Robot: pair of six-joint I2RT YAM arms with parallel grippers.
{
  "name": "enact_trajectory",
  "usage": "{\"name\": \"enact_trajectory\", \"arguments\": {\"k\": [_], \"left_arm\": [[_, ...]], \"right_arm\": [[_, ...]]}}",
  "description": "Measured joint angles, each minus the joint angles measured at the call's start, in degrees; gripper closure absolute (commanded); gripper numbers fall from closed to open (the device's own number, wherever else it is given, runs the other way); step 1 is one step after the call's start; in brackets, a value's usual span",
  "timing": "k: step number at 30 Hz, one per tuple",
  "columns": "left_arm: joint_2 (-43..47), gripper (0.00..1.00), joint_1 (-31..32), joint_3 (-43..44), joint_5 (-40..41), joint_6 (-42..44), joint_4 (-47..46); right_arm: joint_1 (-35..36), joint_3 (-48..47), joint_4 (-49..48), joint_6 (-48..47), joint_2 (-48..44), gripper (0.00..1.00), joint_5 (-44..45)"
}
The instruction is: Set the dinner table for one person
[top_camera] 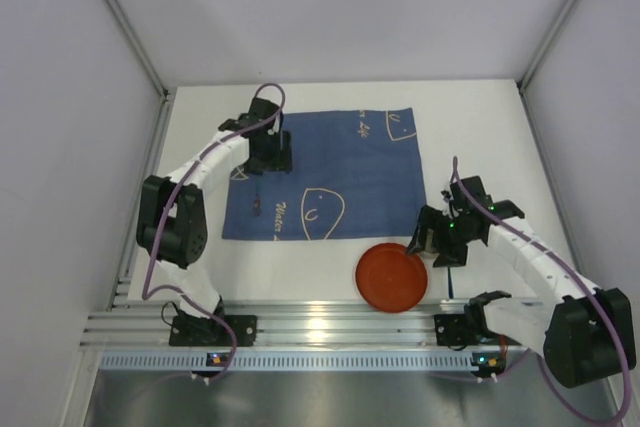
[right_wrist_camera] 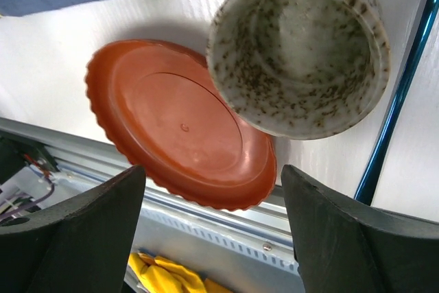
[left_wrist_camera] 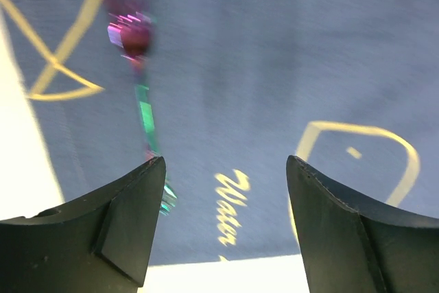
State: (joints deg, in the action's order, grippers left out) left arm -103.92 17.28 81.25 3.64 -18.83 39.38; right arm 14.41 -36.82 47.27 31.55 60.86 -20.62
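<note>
Over the blue cloth [top_camera: 350, 162], left gripper [left_wrist_camera: 225, 167] released, nothing between its fingers; beside the left finger, flat on the cloth, a slim iridescent utensil [left_wrist_camera: 145, 121], too blurred to name. Above the white counter [top_camera: 300, 267], near its railed edge, right gripper [right_wrist_camera: 212, 173] likewise released and empty, over an orange plate [right_wrist_camera: 175, 128] with a speckled cup [right_wrist_camera: 302, 53] just beside it.
</note>
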Motion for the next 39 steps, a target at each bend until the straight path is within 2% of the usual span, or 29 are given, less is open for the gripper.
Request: {"name": "enact_trajectory", "arguments": {"k": [4,7,8,10,11,16,17,20,26,29,35,39], "left_arm": [[5.2,0.25,4.5,-2.5,-0.9,-1.5,0.0],[7.8,0.26,4.8,-4.4,-1.0,-2.2,0.3],[8.3,0.26,4.5,-4.8,-1.0,-2.3,0.4],[8.8,0.26,4.2,-5.0,-1.0,-2.5,0.9],[8.9,0.26,4.1,-5.0,-0.9,-2.5,1.0],[9.0,0.27,3.9,-4.8,-0.8,-2.7,2.1],[9.0,0.27,3.9,-4.6,-0.8,-2.7,2.3],[9.0,0.27,3.9,-3.9,-0.6,-2.7,2.6],[9.0,0.27,3.9,-3.6,0.2,-2.7,3.1],[9.0,0.27,3.9,-3.6,0.3,-2.7,3.4],[8.9,0.27,3.9,-2.2,0.3,-2.7,4.5],[8.8,0.27,3.9,1.1,0.3,-2.7,4.8]], "right_arm": [[1.4,1.2,0.7,0.0,1.3,0.25,1.2],[2.4,1.7,1.0,0.0,2.3,0.31,2.1],[2.7,1.8,0.9,0.0,2.7,0.39,2.3],[3.3,2.1,0.8,0.0,3.8,0.46,2.9],[3.6,2.3,0.6,0.1,4.3,0.54,3.2],[4.8,3.3,0.2,0.7,7.0,0.63,5.0],[5.1,3.3,0.1,0.8,7.4,0.70,5.3],[5.8,3.4,-0.2,1.3,8.9,0.81,6.3],[6.7,3.4,-0.7,1.8,10.1,0.96,7.3],[7.2,3.4,-0.7,2.0,10.6,1.00,7.5],[8.0,2.4,-0.2,2.1,11.2,1.00,7.8],[8.6,-3.8,3.8,1.9,10.9,1.00,8.6]]}}
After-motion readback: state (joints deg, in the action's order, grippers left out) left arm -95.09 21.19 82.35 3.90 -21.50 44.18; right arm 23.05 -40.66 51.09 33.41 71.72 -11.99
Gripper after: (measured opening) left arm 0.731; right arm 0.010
